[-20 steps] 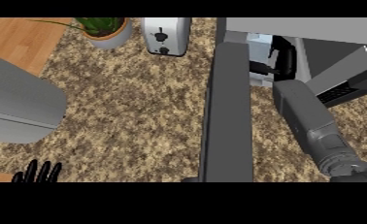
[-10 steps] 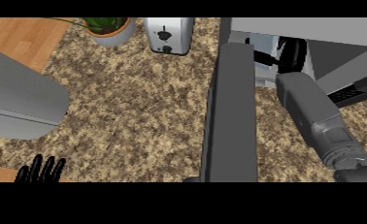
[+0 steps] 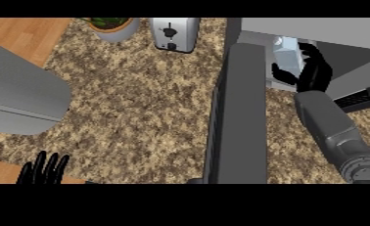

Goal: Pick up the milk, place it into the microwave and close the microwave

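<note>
The milk point(image 3: 284, 57), a pale blue and white carton, is tilted inside the open microwave point(image 3: 303, 29) at the upper right. My right hand point(image 3: 315, 72) is just right of the carton with its fingers bent toward it and its thumb stretched out below the carton's base; it is open and not wrapped round the carton. The grey right forearm point(image 3: 332, 127) comes up from the lower right. The microwave's dark grey door point(image 3: 240, 117) stands swung out toward me, left of the arm. My left hand point(image 3: 45, 169) rests open at the lower left edge, fingers up.
A silver toaster point(image 3: 174, 33) and a potted plant point(image 3: 113, 26) stand at the back of the speckled counter point(image 3: 137, 107). A large grey rounded object point(image 3: 27, 98) sits at the left. Wooden surface point(image 3: 29, 34) shows at the far left.
My right hand has uncurled from the milk and shifted slightly right and back, leaving the carton tilted in the microwave. The left hand stays at the lower left edge.
</note>
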